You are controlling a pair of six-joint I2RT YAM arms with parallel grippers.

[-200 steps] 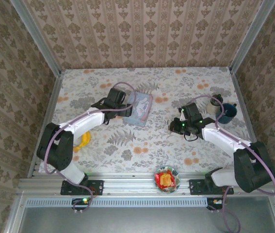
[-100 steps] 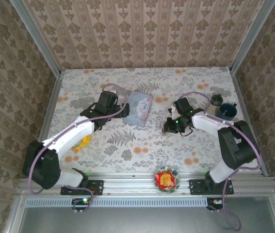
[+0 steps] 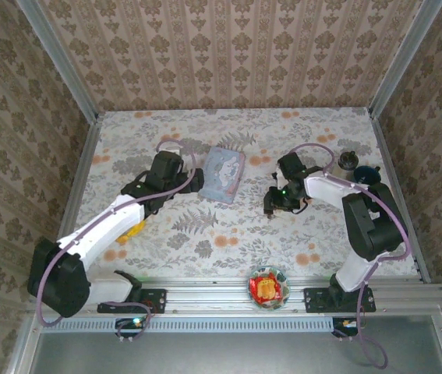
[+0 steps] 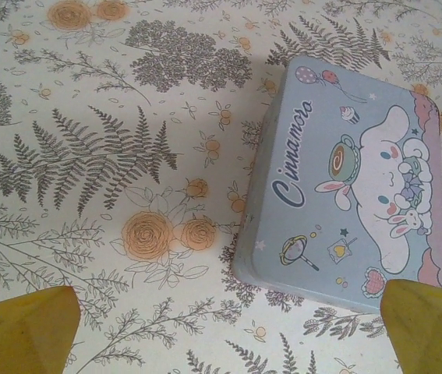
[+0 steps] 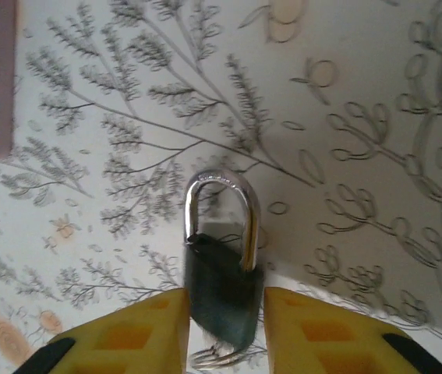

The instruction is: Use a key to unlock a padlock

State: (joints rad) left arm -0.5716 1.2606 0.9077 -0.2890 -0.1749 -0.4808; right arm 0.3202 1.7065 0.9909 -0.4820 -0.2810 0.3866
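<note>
I read the left gripper (image 4: 228,331) as spread wide over the floral table (image 4: 88,78) beside the light blue tin (image 4: 345,187), and the right gripper (image 5: 224,331) has its yellow fingers (image 5: 127,339) flanking the padlock (image 5: 221,284), right of the tin, silvery shackle pointing away; clamped or just released, I cannot tell.

My right fingers (image 5: 135,335) are matt yellow plastic; the padlock (image 5: 219,292) has a polished metal shackle and a dull dark body.

Cursive word "Cinnamoro" printed on lid of light blue tin (image 4: 345,202).
</note>
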